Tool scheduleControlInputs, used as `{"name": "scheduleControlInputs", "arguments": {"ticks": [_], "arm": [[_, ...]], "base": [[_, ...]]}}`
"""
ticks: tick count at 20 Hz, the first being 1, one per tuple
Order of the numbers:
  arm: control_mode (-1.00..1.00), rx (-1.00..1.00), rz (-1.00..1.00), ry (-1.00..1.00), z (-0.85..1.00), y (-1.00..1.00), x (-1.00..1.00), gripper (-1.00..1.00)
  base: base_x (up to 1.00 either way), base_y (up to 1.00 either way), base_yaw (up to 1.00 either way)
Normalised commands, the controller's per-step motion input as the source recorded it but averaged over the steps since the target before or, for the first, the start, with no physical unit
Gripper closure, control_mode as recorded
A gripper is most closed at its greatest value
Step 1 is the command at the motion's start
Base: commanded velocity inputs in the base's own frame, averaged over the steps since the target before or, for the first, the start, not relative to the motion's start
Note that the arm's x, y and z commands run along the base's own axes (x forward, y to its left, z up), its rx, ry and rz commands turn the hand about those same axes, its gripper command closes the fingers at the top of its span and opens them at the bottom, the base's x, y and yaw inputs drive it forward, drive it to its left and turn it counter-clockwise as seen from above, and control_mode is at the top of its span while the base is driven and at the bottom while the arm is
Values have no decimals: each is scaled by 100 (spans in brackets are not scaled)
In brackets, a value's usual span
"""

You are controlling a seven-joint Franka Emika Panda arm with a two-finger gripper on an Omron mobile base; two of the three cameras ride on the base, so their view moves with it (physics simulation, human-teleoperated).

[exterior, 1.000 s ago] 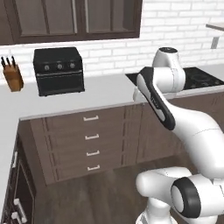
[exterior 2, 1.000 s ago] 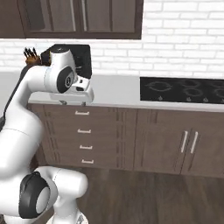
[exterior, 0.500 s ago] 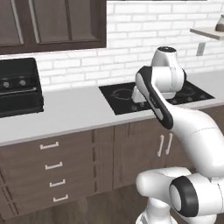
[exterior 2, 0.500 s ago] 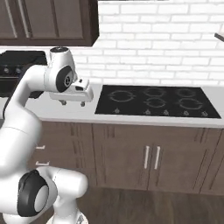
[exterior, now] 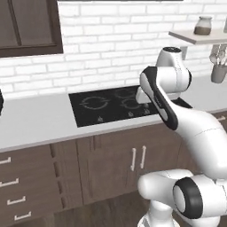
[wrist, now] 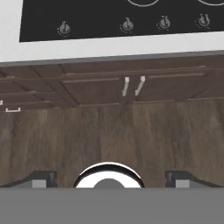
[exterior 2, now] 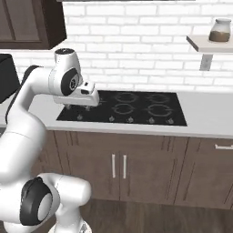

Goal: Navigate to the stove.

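Glossy black, the stove [exterior 2: 125, 108] lies set into the pale tabletop [exterior 2: 205, 119] straight ahead, the gripper [exterior 2: 76, 106] hanging in front of the counter, apparently empty with tips set wide, so overshooting sideways could leave the base off-centre.

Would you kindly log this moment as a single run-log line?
phase: navigating to stove | stove: ahead, centred on counter | gripper: open, holding nothing, above floor before cabinets | jar: on shelf
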Motion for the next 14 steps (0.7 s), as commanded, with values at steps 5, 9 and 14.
{"name": "scheduleControlInputs", "arguments": {"ticks": [5,9,14], "arm": [[100,0,0,0,0,0,0,-100],[100,0,0,0,0,0,0,-100],[100,0,0,0,0,0,0,-100]], "base": [[87,-37,21],[100,-31,23],[95,-55,14]]}}
